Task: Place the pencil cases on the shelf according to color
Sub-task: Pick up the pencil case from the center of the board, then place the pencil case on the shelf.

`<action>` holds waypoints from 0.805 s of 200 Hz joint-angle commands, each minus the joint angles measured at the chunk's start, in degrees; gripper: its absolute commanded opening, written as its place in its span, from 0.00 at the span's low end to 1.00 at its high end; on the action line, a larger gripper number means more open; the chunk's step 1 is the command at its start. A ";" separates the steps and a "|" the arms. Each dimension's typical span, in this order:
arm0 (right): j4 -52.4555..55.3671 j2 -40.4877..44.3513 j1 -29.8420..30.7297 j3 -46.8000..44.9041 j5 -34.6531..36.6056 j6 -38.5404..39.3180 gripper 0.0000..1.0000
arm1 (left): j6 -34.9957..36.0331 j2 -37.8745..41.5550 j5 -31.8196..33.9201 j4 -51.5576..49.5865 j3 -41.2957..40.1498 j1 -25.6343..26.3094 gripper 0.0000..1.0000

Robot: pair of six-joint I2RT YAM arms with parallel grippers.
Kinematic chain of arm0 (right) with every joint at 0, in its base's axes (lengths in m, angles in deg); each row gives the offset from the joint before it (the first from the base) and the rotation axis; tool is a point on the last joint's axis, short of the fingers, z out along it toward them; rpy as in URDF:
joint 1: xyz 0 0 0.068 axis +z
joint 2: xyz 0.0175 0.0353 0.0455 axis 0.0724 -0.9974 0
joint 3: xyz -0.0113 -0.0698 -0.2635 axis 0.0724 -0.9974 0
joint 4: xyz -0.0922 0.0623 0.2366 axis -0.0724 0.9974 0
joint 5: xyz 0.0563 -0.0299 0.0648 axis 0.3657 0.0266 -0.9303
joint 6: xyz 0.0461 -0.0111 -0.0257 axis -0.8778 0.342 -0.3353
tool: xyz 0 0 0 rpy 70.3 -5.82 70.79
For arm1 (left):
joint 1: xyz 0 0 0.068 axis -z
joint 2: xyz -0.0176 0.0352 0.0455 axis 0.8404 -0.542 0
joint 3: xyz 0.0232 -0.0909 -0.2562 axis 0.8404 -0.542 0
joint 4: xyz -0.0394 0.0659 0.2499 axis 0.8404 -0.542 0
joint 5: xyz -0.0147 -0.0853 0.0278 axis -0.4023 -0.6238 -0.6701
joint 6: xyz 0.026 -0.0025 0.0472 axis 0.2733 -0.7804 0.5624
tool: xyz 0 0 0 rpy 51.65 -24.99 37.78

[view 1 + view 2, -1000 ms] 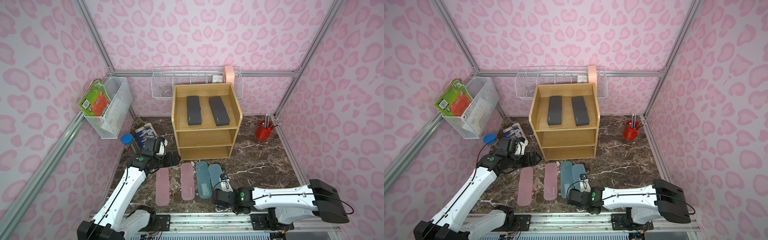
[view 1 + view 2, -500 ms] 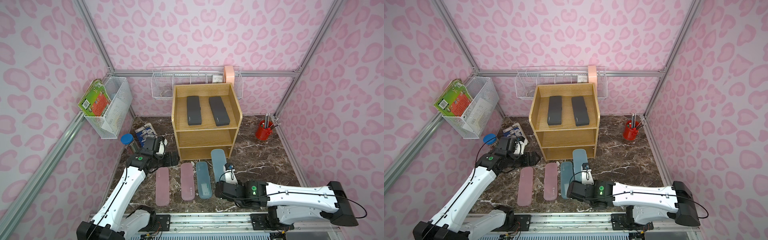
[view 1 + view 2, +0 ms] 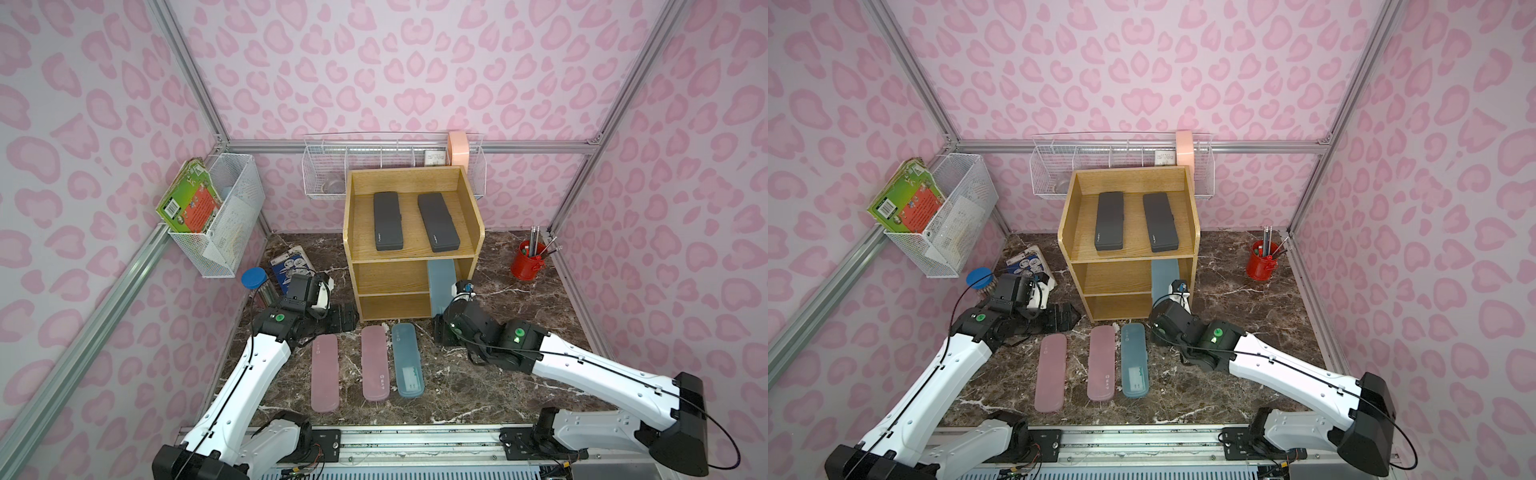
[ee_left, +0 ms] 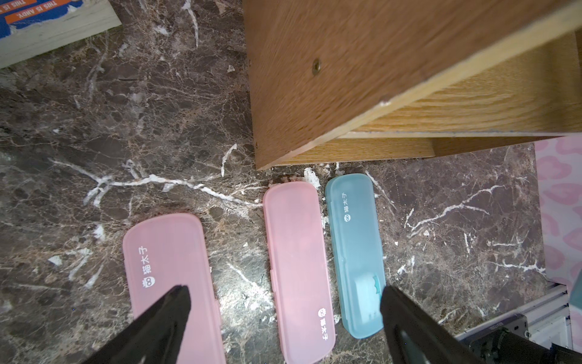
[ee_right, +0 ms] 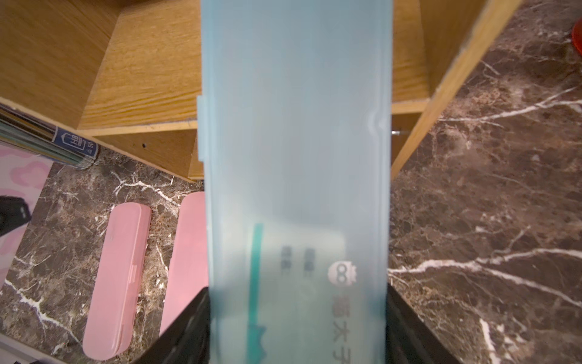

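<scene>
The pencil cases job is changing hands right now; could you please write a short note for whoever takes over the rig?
Right gripper: shut on a teal case, whose far end reaches into the middle tier of the shelf.
Left gripper: open, empty, above the pink cases.
Done: both black cases lie on the top tier.
Left: release the held teal case, shelve the second teal case with it, then give both pink cases, now on the table, a tier of their own.
</scene>
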 commanded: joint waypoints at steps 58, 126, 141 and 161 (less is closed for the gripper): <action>-3.45 -10.88 -9.84 8.32 -4.50 7.81 0.62 | 0.43 -0.41 -2.68 -0.07 0.09 -0.01 0.99; -2.48 -14.15 -10.76 11.80 -6.80 8.15 0.76 | 0.45 -2.22 -5.15 0.21 0.49 -0.07 0.99; -2.46 -13.78 -10.71 12.20 -7.51 8.23 0.80 | 0.45 -2.16 -5.37 0.27 0.42 -0.02 0.99; -1.86 -12.93 -10.76 12.60 -7.41 7.41 0.81 | 0.46 -2.05 -5.58 0.28 0.41 -0.02 0.99</action>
